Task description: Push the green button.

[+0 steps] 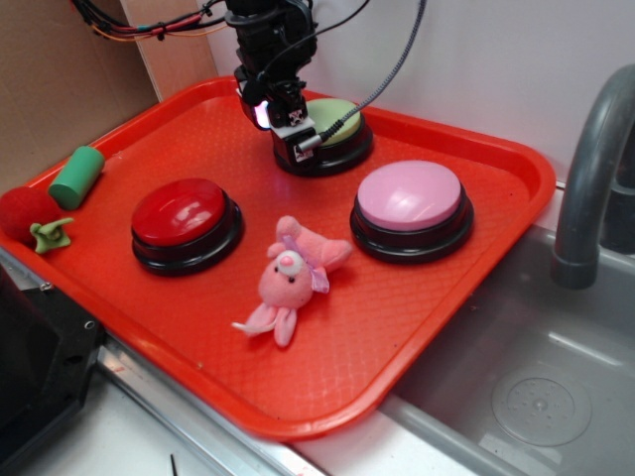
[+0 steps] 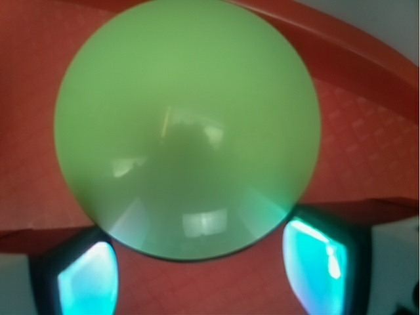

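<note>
Green button (image 2: pixel 187 128) seemingly touched by gripper (image 2: pixel 200 275).

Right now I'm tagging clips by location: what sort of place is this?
Probably a toy kitchen sink counter: a grey faucet over a sink basin, beside a red tray holding the green button.

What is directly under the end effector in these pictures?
The green button lies under the end effector, its dome filling the wrist view. The red tray shows around it. Its black base is mostly covered, and actual contact cannot be seen.
</note>
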### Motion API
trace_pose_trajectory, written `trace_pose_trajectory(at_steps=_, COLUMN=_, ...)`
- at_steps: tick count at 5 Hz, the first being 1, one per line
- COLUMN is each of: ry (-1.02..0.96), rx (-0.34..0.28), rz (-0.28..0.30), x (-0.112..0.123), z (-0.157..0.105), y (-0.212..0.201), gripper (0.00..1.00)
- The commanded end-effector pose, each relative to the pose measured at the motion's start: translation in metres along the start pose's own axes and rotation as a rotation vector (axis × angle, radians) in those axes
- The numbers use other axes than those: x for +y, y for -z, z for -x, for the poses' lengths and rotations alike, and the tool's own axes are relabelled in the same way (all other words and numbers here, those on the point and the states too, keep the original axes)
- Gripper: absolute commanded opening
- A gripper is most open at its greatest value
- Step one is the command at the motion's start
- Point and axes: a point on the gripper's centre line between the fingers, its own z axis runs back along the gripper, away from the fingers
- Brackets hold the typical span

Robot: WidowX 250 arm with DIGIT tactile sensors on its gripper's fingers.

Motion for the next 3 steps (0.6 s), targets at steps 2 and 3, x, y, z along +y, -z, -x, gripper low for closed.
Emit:
trace_pose_trajectory(at_steps=2, ry=-0.034, rx=-0.144, rz=-0.053, x=0.01, z=-0.027, y=-0.032, gripper=1.0)
trace_pose_trajectory(at_steps=3, ry=-0.014, rx=-0.108, rz=-0.037, x=0.006, z=-0.03, y=-0.014, gripper=1.0)
